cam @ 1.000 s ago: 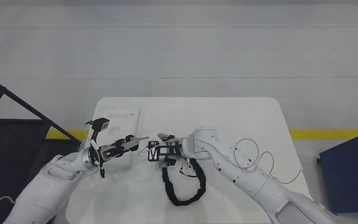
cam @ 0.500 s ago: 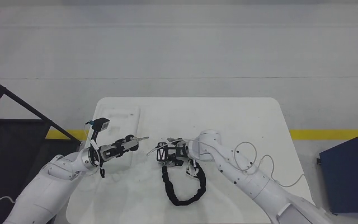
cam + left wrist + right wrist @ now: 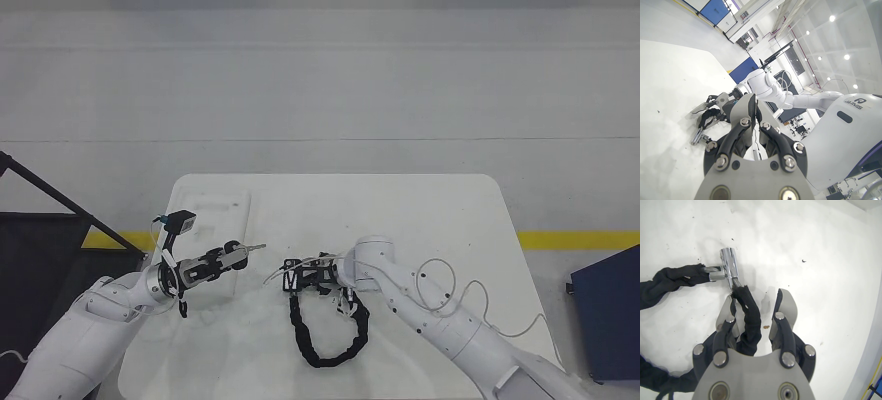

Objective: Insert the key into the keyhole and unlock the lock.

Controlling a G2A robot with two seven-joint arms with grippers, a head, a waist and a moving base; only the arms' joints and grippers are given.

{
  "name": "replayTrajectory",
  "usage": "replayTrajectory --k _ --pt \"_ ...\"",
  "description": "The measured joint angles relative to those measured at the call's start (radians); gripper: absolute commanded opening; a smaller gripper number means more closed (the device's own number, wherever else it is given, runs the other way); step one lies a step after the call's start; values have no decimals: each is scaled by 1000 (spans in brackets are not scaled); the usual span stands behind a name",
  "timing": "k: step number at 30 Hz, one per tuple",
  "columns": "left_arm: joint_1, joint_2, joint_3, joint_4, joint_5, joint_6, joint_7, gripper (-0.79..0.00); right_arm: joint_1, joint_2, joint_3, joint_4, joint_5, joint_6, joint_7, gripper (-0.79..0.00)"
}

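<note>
Left gripper (image 3: 755, 108) clenched on key (image 3: 256, 246), above the table (image 3: 810, 247). Right gripper (image 3: 755, 295) spread open astride the chain (image 3: 751, 317) (gripping nothing). Beyond it the lock cylinder (image 3: 729, 264) lies loose; key pressure would likely skid or roll it.

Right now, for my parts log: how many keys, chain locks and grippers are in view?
key: 1
chain lock: 1
grippers, the left gripper and the right gripper: 2
Total: 4
</note>
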Motion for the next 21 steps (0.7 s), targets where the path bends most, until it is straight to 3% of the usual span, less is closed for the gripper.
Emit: replayTrajectory --k 1,2,3,21 --pt "0 0 0 0 0 0 0 -785 0 -1 0 1 1 -1 2 -566" --pt "0 0 0 0 0 0 0 -785 -1 -1 -1 1 1 -3 4 -748" --pt "0 0 0 0 0 0 0 -785 -1 -2 -2 2 1 -4 8 -785" --pt "0 0 0 0 0 0 0 -785 -54 23 51 -120 -46 -24 -54 -785"
